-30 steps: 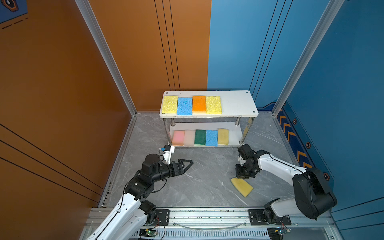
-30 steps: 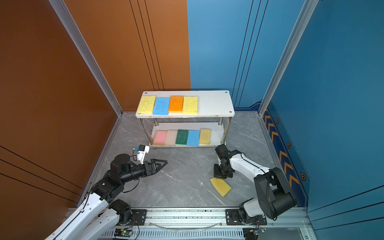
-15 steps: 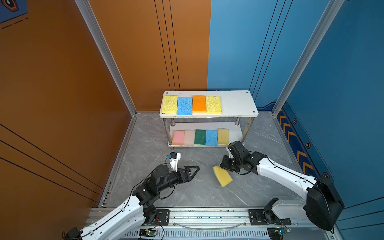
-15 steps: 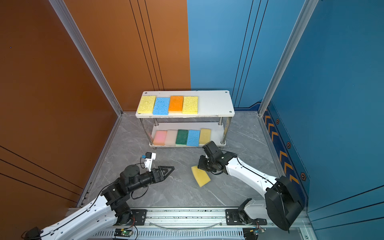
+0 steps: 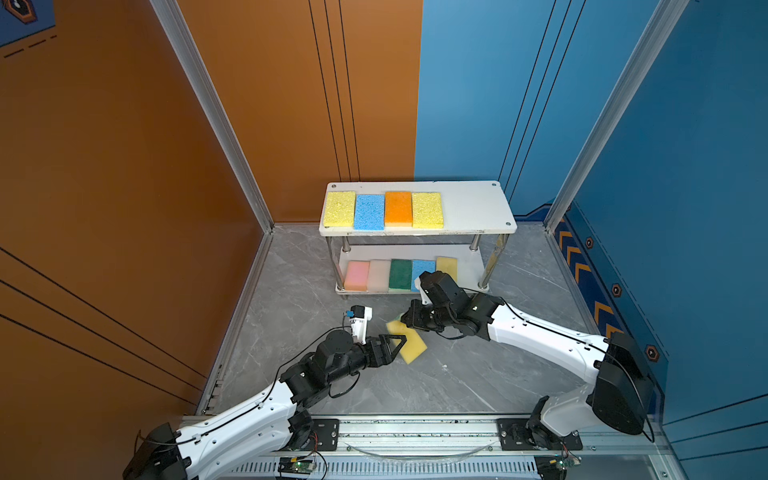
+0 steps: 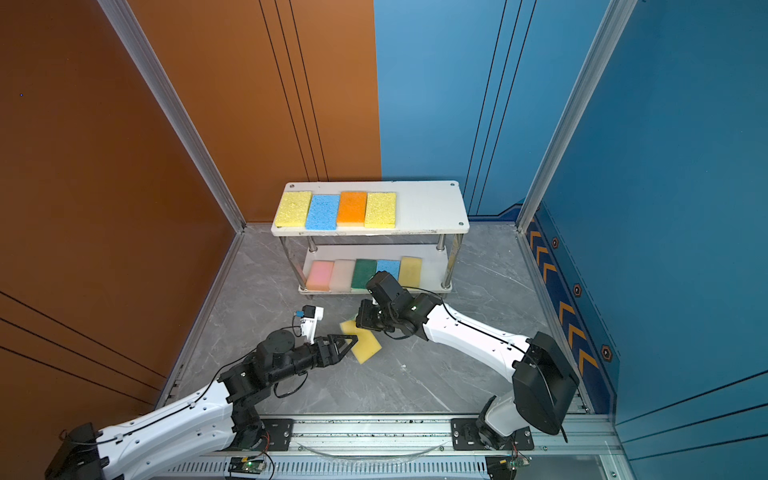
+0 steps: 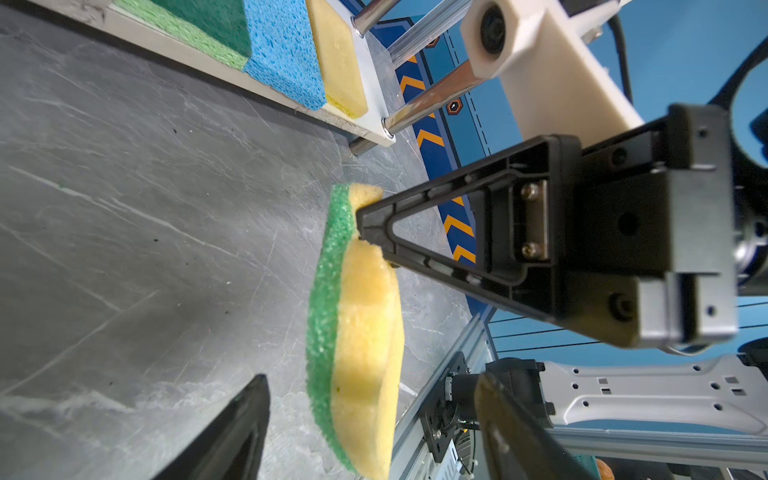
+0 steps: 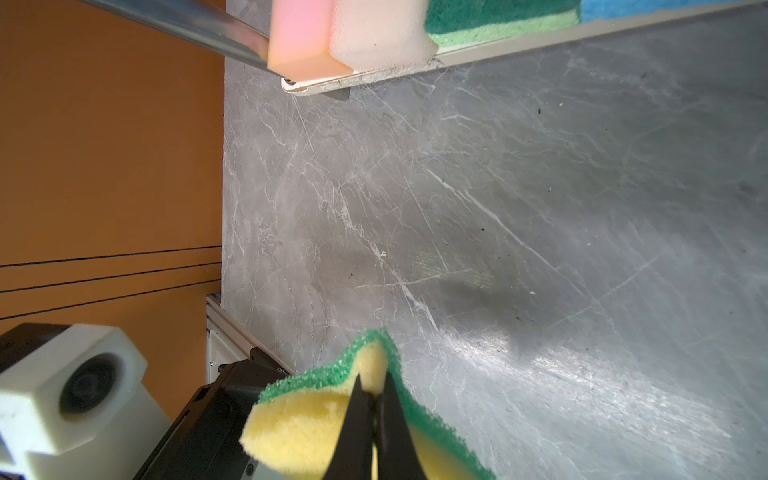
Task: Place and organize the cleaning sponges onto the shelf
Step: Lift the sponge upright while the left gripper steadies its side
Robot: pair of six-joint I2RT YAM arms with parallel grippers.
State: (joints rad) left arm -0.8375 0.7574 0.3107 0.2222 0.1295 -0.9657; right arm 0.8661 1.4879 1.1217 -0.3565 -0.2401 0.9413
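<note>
A yellow sponge with a green scouring face (image 5: 412, 345) (image 6: 366, 348) hangs above the floor in mid-scene. My right gripper (image 5: 408, 325) (image 8: 374, 388) is shut on one corner of it, squashing the foam. My left gripper (image 5: 399, 344) (image 7: 374, 419) is open, one finger on each side of the sponge's free end (image 7: 365, 332), with gaps showing on both sides. The shelf (image 5: 473, 208) (image 6: 428, 203) stands behind. Its top board holds yellow, blue, orange and yellow sponges. The lower board (image 5: 469, 266) holds pink, off-white, dark green, blue and yellow ones.
Shiny metal legs (image 5: 492, 259) stand at the shelf's corners, close behind my right arm. An aluminium rail (image 5: 415, 432) with both arm bases runs along the front. Orange walls close the left side and blue walls the right and back.
My right gripper has carried the sponge from the right floor area to the middle. My left arm has reached in to meet it, and its jaws have narrowed around the sponge's free end.
</note>
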